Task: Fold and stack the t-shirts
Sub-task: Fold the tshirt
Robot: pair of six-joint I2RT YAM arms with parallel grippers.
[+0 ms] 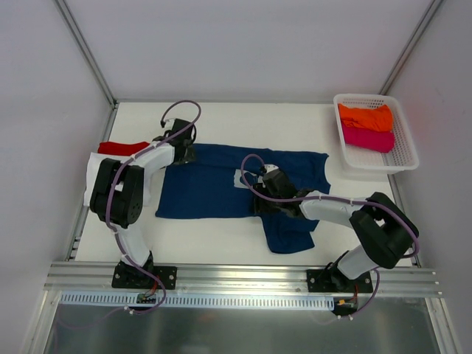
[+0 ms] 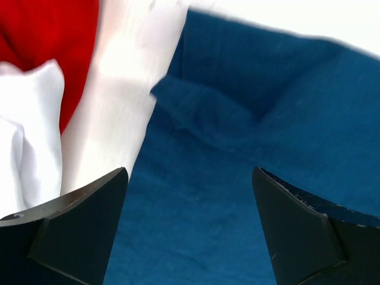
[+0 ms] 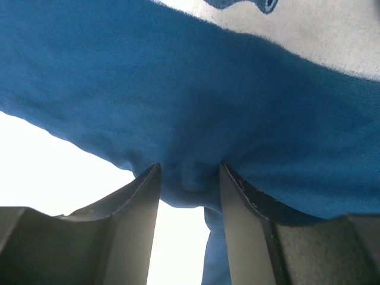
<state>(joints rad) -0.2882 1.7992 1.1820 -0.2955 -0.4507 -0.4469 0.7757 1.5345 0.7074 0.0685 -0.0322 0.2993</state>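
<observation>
From above: five t-shirts, two grippers, one basket. Navy t-shirt (image 1: 214,188) spread flat in the middle of the worktop (image 1: 206,232), one part reaching toward the near edge. Red t-shirt (image 1: 122,147) and white t-shirt (image 1: 93,168) at the left edge. Orange t-shirt (image 1: 365,116) and magenta t-shirt (image 1: 369,138) in the white basket (image 1: 402,158), far right corner. Bare room along the far side. White walls all around.

From the left wrist: left gripper (image 2: 190,178) spread wide over the navy cloth's left edge, holding nothing.

From the right wrist: right gripper (image 3: 189,172) partly open at the navy t-shirt's near edge, holding nothing, white print (image 3: 309,29) beyond.
</observation>
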